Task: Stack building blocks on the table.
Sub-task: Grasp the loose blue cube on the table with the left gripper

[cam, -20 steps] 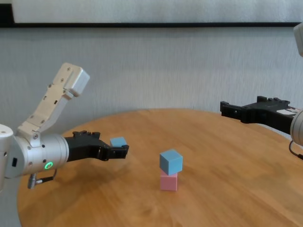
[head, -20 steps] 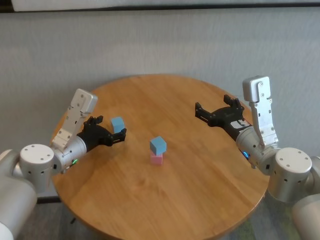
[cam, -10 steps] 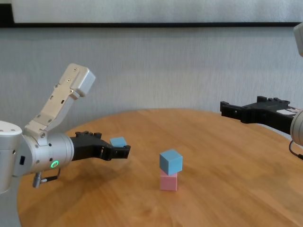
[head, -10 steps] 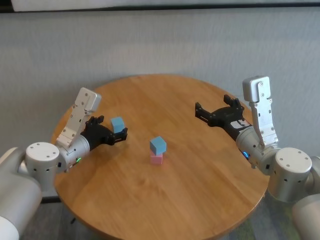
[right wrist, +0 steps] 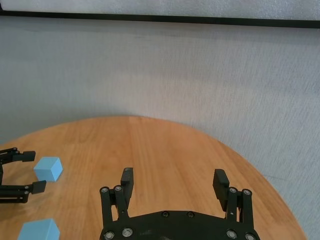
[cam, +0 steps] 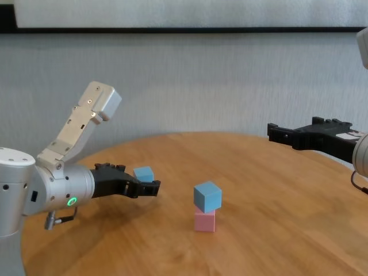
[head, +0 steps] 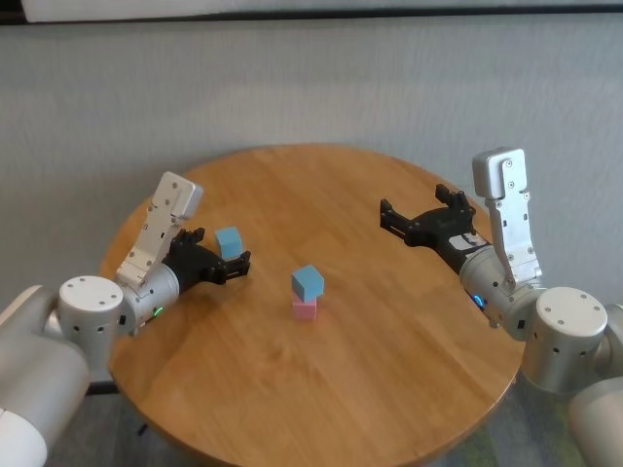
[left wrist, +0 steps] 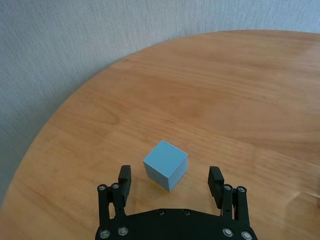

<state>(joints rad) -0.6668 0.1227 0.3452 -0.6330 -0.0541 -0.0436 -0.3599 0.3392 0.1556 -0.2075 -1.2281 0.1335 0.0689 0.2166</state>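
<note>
Warm light-brown wood grain covers the round surface (head: 321, 389) on which all three cubes rest. Nearest the robot, close to the middle of the surface, a pale pink cube (head: 305, 308) sits flat on the wood and carries a light blue cube (head: 308, 282) directly on top of it; the upper cube is turned slightly askew of the lower one. Farther back and toward the robot's left, the second light blue cube (head: 229, 240) stands alone on the wood, well apart from the two-cube stack. The left tool (left wrist: 170, 181) is low over the surface with its two fingers spread fully wide, one on either side of this lone cube, a visible gap on each side, so it grips nothing. On the robot's right, the right tool (right wrist: 173, 183) hangs above the surface, fingers likewise spread wide and empty.
</note>
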